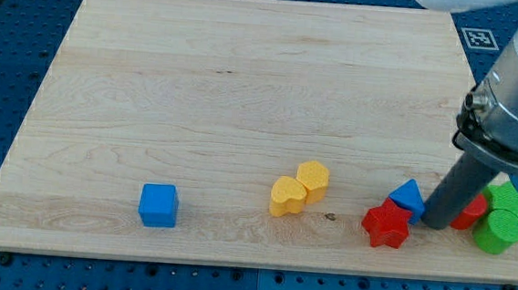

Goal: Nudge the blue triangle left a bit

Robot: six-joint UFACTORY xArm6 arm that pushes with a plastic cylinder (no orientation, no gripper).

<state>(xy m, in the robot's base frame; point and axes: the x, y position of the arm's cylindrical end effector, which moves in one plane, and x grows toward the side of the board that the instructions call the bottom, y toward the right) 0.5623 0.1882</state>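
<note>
The blue triangle (408, 196) lies near the view's bottom right of the wooden board (245, 89). It touches the red star (386, 225) just below and to its left. My tip (435, 220) rests on the board right beside the triangle's right edge, touching or nearly touching it. The rod rises up and to the right from there and hides part of a red block (470, 213) behind it.
A green star (507, 195) and a green cylinder (497, 232) sit at the board's right edge beside the red block. A yellow heart (286, 196) and a yellow hexagon (312, 180) touch each other at bottom centre. A blue cube (158, 205) sits at bottom left.
</note>
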